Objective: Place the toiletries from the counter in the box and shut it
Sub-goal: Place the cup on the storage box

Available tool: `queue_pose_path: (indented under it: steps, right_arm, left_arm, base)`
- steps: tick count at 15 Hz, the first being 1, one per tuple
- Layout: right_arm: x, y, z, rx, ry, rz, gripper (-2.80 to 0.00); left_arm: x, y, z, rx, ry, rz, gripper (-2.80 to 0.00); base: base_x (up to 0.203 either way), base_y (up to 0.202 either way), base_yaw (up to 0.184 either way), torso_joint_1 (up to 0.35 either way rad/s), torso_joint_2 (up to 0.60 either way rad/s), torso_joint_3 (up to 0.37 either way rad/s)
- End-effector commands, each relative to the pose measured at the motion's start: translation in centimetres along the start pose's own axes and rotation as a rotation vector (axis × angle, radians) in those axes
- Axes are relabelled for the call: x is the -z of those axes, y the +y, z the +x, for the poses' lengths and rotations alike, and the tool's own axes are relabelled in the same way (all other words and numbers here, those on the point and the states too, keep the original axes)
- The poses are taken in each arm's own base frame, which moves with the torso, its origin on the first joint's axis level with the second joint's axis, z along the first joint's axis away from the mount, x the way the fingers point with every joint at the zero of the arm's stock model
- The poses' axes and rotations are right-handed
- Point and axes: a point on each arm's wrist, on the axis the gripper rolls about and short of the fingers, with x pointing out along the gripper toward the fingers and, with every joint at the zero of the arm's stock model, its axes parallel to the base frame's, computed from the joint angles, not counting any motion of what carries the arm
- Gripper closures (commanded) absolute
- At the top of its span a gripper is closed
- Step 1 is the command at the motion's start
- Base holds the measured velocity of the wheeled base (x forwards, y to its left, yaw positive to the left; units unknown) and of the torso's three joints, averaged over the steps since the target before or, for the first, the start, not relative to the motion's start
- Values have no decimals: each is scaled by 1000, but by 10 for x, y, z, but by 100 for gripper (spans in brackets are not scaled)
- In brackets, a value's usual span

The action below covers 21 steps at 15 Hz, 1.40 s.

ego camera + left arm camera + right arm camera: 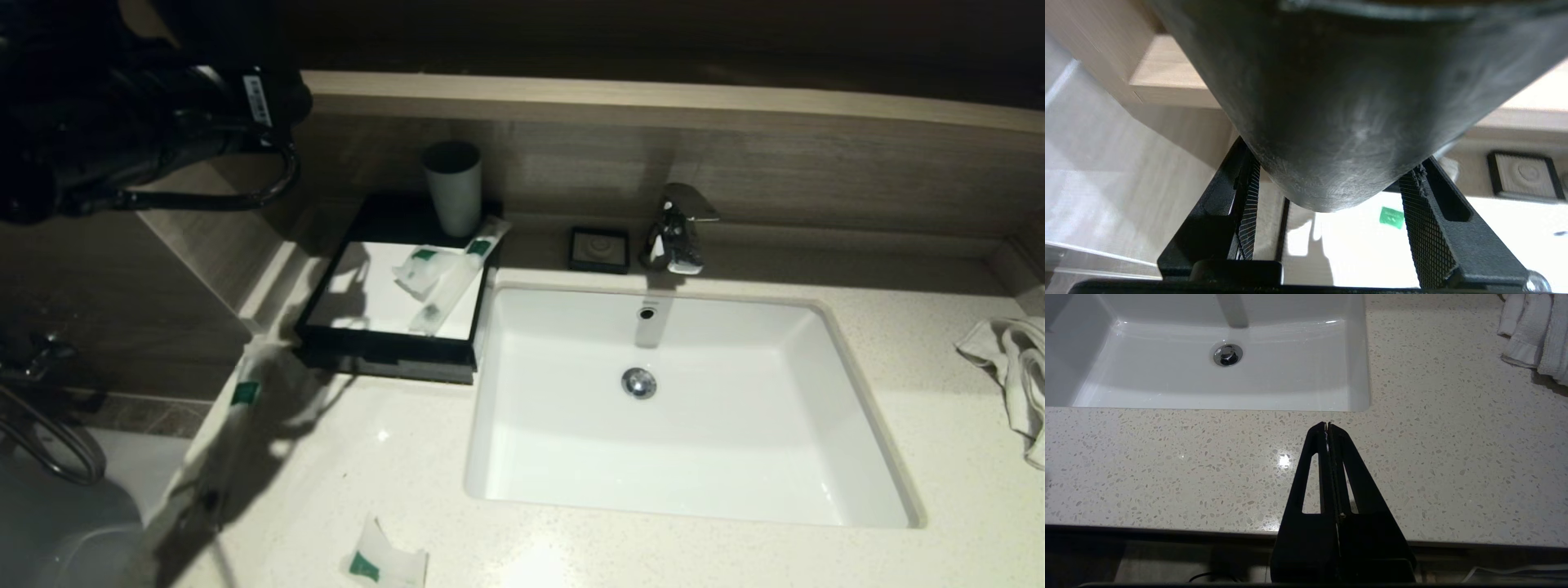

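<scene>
The black box (384, 363) with a white inside stands open left of the sink. A small white packet (420, 269) and a long white packet (457, 282), both green-labelled, lie in it. Another long packet (237, 408) lies on the counter's left edge. A small packet (382, 563) lies at the front edge. My left arm (155, 122) is raised at the upper left. In the left wrist view, my left gripper (1333, 155) hangs above the box (1372, 249), jaws partly open. A dark grey rounded object is held between the fingers. My right gripper (1327, 425) is shut and empty over the counter's front edge.
A grey cup (451, 188) stands at the back of the box. A black soap dish (598, 249) and a chrome faucet (673, 229) sit behind the white sink (816, 343). A white towel (1012, 367) lies at the far right. A wooden ledge (653, 94) runs along the wall.
</scene>
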Motion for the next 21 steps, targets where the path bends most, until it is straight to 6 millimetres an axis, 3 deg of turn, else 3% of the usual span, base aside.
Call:
queue_pose_path:
  steps: [1,11,21]
  right_arm:
    - [0,0,0,0,0,0,0]
    - [0,0,0,0,0,1,0]
    - [0,0,0,0,0,1,0]
  left_arm:
    - [4,-1,-4,8,14,1,0]
    - [65,-7,-13,33,168,-7,0]
    - [104,-6,-19,23,190,0,0]
  base:
    - [0,0,0,0,0,0]
    - [0,0,0,0,0,0]
    - [0,0,0,0,0,0]
